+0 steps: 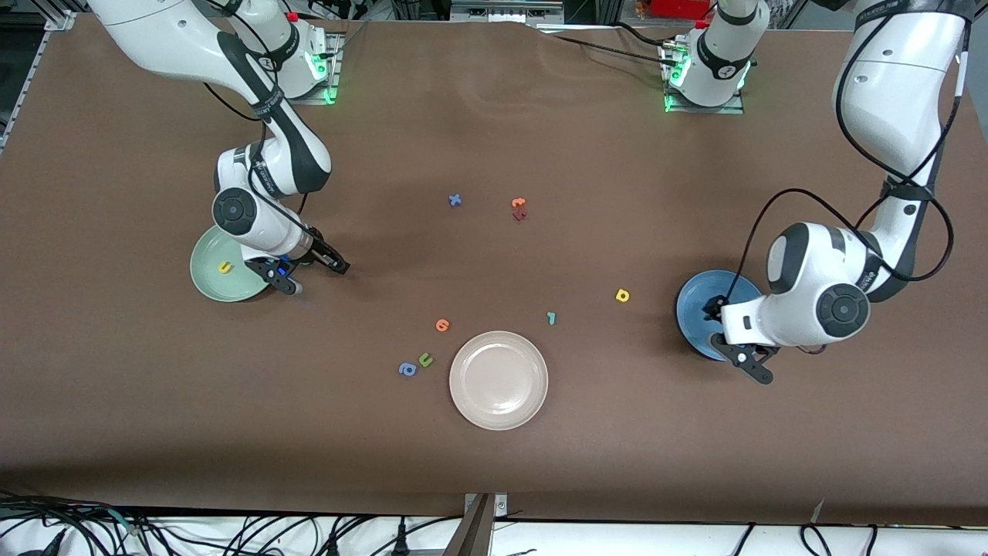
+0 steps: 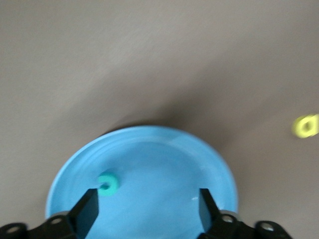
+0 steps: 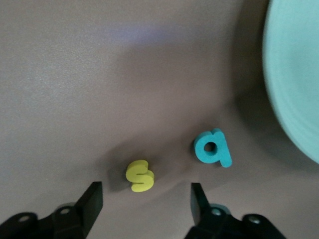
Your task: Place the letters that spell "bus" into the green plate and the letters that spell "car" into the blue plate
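The left gripper is held with fingers apart over the blue plate, in which a teal letter lies near the rim.

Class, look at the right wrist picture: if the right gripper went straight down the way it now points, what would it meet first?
Most likely the yellow "s", lying on the table between the open fingers of the right gripper. The teal "b" lies just outside them, though depth is uncertain.

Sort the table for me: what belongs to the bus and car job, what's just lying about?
Job: green plate with yellow u in it; yellow s and teal b beside it, under the open right gripper; blue plate holding teal c, under the open left gripper; yellow a; teal r.
Lying about: beige-white plate, blue x, blue a, green u, two orange letters, red letter.
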Controlling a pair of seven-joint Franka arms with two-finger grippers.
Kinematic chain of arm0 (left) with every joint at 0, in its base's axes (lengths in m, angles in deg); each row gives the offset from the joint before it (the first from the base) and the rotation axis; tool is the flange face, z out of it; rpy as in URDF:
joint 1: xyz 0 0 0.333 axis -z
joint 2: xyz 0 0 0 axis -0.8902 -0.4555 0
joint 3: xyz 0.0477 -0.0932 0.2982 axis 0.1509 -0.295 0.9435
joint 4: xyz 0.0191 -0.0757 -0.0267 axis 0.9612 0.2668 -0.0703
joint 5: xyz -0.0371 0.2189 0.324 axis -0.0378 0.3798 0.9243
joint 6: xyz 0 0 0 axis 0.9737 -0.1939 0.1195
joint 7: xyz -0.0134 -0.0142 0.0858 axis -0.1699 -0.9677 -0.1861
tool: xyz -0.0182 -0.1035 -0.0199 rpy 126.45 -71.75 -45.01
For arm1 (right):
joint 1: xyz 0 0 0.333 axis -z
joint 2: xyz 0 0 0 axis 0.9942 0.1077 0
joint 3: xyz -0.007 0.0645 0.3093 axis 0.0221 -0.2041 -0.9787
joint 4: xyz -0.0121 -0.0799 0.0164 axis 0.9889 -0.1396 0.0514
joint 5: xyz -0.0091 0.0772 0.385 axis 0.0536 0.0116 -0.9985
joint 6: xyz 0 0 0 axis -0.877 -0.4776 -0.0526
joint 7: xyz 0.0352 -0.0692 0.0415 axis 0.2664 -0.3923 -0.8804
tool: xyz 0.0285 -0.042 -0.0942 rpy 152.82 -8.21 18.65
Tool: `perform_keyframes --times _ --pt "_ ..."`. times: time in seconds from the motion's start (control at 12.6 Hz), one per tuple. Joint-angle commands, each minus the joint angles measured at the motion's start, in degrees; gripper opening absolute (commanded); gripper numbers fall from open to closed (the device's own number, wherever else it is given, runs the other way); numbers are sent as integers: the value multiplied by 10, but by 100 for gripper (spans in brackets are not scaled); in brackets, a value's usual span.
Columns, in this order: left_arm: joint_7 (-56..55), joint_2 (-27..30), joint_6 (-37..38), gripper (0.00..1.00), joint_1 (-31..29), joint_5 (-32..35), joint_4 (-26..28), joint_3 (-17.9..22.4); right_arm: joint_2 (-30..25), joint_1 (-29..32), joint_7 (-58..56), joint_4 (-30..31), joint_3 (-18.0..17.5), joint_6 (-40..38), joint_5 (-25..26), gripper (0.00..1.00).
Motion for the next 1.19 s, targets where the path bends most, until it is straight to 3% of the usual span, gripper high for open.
perform_keyframes --times 0.0,0.24,0.56,0.88,0.96,1.11 --pt "-87 22 33 100 8 -12 2 -34 -2 0 7 5 -3 11 -4 68" --pt "-180 17 16 100 49 -5 14 -53 2 0 7 5 -3 14 -4 54" --pt "-248 31 -115 100 70 4 126 -53 7 0 3 5 -2 26 -3 54" --pt "-270 27 -141 93 74 52 147 -54 14 0 2 7 -2 38 -2 50" --pt "-295 26 -148 89 84 53 151 -54 14 0 2 6 -1 38 -2 45" --pt "-308 15 -154 72 87 52 151 -54 14 0 1 6 -1 37 -2 23"
